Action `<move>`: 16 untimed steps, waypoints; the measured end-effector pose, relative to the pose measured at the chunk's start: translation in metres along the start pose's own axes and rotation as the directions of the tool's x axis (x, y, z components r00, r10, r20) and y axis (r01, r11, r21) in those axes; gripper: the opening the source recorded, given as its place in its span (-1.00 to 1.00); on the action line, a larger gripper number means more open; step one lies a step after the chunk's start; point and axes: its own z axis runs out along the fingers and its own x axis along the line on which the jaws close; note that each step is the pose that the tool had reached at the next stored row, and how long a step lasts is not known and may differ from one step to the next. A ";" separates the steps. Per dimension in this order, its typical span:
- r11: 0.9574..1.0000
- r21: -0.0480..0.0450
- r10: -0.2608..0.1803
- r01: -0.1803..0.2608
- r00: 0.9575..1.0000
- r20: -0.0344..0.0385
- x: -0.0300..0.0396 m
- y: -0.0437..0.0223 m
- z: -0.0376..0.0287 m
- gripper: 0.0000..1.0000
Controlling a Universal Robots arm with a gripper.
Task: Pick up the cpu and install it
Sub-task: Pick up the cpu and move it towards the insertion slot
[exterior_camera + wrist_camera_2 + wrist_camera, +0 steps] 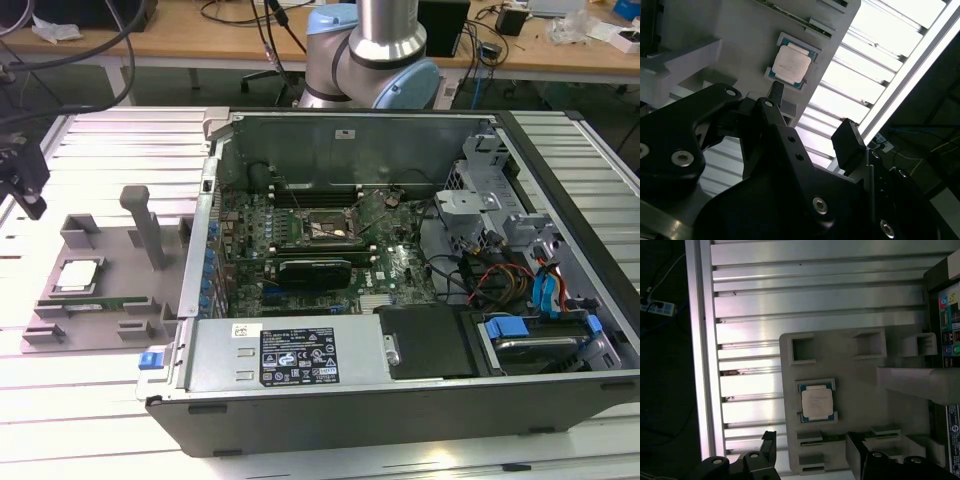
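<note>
The cpu [78,275] is a small silver-topped square chip lying flat in a pocket of the grey fixture [130,245], at the exterior view's left beside the open computer case. Both wrist views look down on the cpu [791,62] [816,402] in its pocket. My black gripper [24,188] hangs above the table, higher than the chip and a little toward the exterior view's left of it. The gripper [810,442] is open, with its two fingers [767,442] apart and nothing between them. The motherboard socket [325,228] sits inside the case.
A tall grey post [145,225] rises from the fixture close to the chip. A long green memory stick [100,303] lies in a slot beside the cpu. The case wall [205,230] borders the fixture. Cables and drive bays [520,280] crowd the case's other end.
</note>
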 end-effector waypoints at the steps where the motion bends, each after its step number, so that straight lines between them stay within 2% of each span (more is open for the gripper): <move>1: 1.000 0.000 0.000 0.000 1.000 0.000 0.0000 0.0000 0.0003 0.33; 16: 1.000 0.000 0.000 0.000 1.000 0.000 0.0002 0.0000 0.0070 0.33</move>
